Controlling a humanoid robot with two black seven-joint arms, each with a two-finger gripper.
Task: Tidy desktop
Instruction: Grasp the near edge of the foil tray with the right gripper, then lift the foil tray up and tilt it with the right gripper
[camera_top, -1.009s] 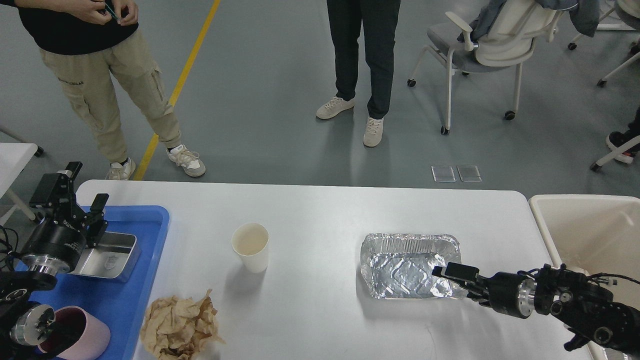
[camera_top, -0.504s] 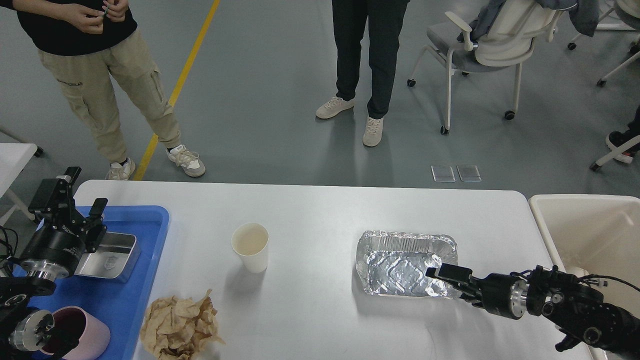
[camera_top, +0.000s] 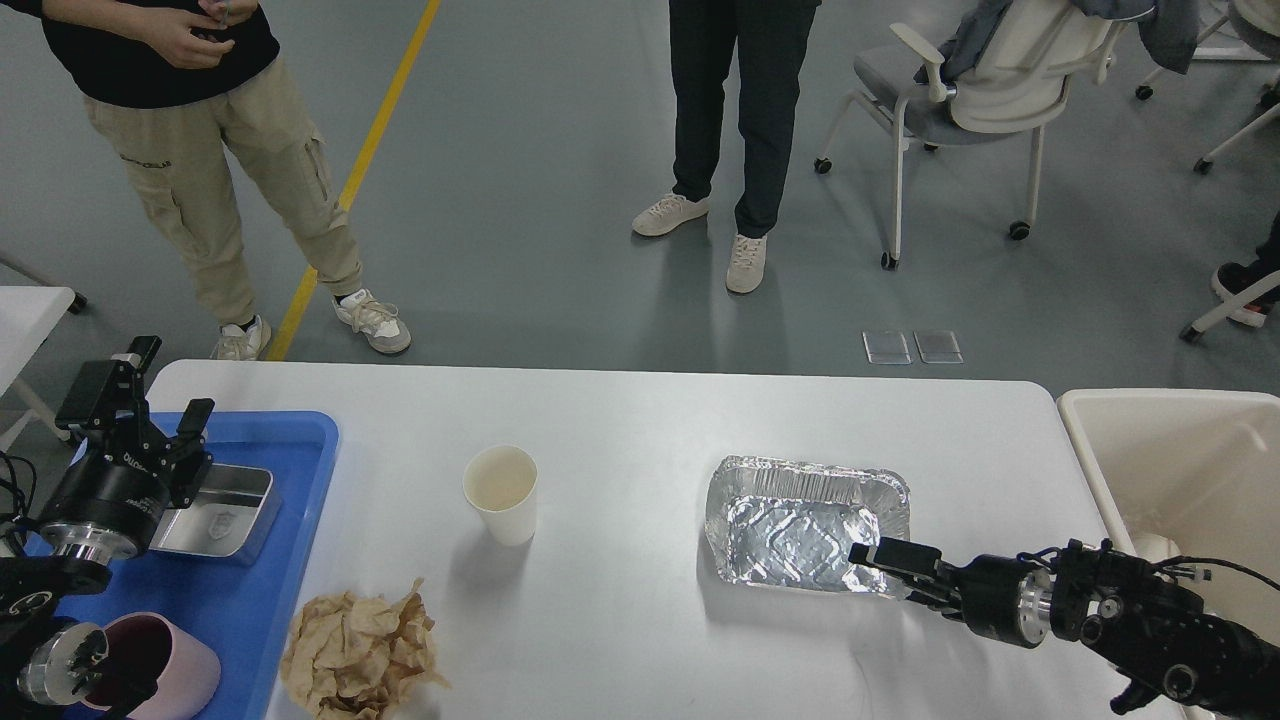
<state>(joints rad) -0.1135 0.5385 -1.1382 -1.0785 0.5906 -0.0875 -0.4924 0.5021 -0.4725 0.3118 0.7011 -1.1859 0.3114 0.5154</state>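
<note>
Now right gripper (camera_top: 868, 553) reaching into foil tray (camera_top: 805, 523) on desktop (camera_top: 640, 420), fingers unresolvable, grip unclear. Next: securing tray rim, carrying to bin (camera_top: 1180, 450). Left gripper (camera_top: 150, 400) hovering open, empty.

White lettering runs along the black cylindrical body of the left gripper (camera_top: 155, 420), but it is too small to read. The shallow steel tray (camera_top: 222, 512) bears a faint embossed emblem, also illegible.
</note>
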